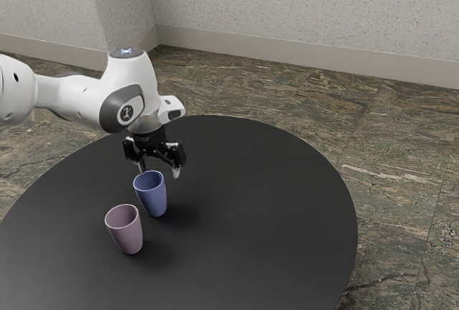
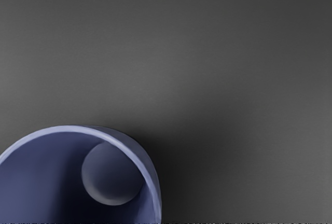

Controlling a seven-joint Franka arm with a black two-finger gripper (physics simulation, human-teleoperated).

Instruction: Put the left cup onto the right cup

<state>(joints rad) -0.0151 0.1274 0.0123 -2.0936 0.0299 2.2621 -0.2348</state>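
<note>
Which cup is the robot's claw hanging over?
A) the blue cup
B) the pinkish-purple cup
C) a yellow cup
A: the open claw hangs right over the blue cup, and the pinkish-purple cup stands off to the side, away from the claw.

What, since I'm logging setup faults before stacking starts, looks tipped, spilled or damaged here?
Nothing stands out. The blue cup and the pink cup both stand upright and apart on the black table, with no visible damage, and the blue cup is empty inside. The open jaws hang just above the blue cup.
</note>
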